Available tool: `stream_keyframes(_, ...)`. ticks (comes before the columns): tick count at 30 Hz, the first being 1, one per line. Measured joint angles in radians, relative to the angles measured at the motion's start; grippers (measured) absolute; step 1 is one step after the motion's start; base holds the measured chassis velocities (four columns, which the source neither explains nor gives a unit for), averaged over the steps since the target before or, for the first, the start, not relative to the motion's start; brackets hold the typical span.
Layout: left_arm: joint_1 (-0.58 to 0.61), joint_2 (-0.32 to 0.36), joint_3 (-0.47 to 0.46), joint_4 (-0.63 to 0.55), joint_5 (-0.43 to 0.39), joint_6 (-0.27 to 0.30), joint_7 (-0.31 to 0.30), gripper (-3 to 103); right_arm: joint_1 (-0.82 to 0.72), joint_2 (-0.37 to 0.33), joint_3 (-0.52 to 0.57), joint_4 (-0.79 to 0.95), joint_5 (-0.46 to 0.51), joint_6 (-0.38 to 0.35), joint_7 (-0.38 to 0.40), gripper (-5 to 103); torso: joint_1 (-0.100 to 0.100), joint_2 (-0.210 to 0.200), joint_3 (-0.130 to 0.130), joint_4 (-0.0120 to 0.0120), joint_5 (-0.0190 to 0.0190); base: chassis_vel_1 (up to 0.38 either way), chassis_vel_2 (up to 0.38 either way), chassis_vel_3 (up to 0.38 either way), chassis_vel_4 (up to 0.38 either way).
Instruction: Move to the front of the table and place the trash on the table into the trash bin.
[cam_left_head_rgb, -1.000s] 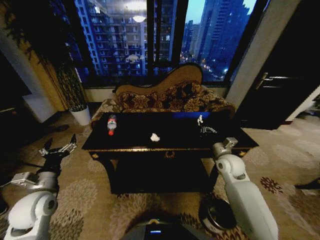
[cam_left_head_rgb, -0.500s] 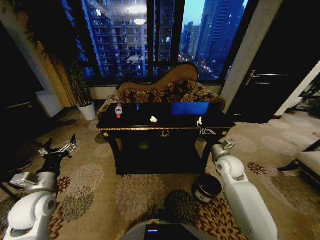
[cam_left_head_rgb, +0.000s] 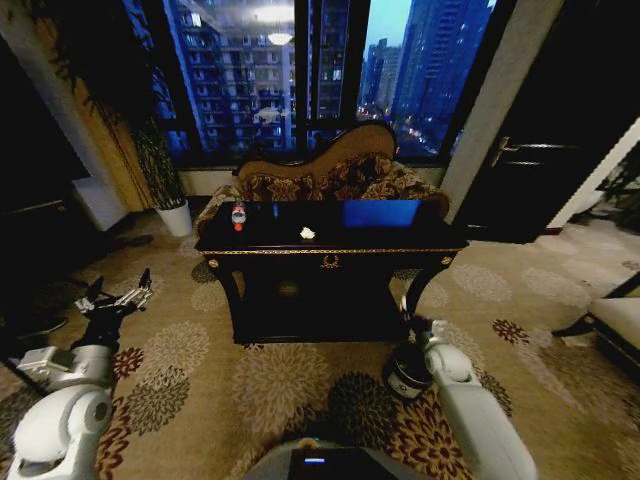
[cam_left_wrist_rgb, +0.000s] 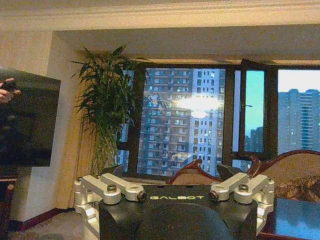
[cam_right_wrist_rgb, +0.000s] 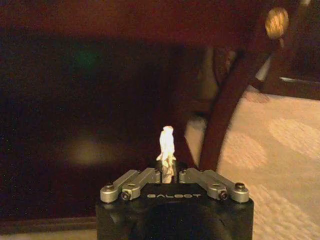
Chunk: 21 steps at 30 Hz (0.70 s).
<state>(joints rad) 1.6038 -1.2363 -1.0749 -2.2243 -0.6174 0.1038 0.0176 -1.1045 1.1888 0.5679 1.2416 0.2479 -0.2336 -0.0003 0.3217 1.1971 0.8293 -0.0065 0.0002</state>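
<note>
Right gripper is clamped on a white paper wad, which sticks up between its closed fingers, and it has dropped from tabletop height a second ago to down low by the table's front right leg, right beside the bin on the carpet. Meanwhile the whole head view has pulled back from the table, so the base has moved (the furniture itself has not). That reads as one piece of trash lifted off and on its way in; whether the wad is squarely over the bin mouth I cannot tell.

Going down in size: the table stands in front of the sofa, the window's blue reflection on its top. Left arm is parked above tabletop height at the robot's left, its gripper spread wide and empty. On the tabletop the bottle lies on its side near the left end, and a second wad lies near the middle, both yet to be binned.
</note>
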Motion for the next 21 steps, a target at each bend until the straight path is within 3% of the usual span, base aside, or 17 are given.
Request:
stream_keyframes(8,0.01,-0.001,-0.008,-0.008,-0.003,-0.007,0.001,100,0.137,-0.007,-0.002,-0.291,-0.077,0.047,0.0,13,0.0,0.001,0.0,0.0001,-0.0001,0.0,0.0,0.0,0.0)
stream_keyframes(13,0.014,-0.001,-0.01,-0.014,-0.004,-0.008,0.001,100,0.152,-0.01,0.003,-0.349,-0.082,0.047,0.0,13,0.0,0.0,0.0,0.0,-0.0002,0.0,0.0,0.0,0.0)
stream_keyframes(20,0.017,-0.001,-0.008,-0.02,-0.004,-0.01,0.001,100,0.131,-0.012,0.014,-0.339,-0.098,0.046,0.0,45,0.0,0.0,0.0,-0.0002,-0.0003,0.0,0.0,0.0,0.0)
stream_keyframes(21,0.017,0.0,-0.008,-0.021,-0.004,-0.01,0.001,100,0.13,-0.012,0.015,-0.333,-0.098,0.046,0.0,45,0.0,0.0,0.0,-0.0002,-0.0002,0.0,0.0,0.0,0.0)
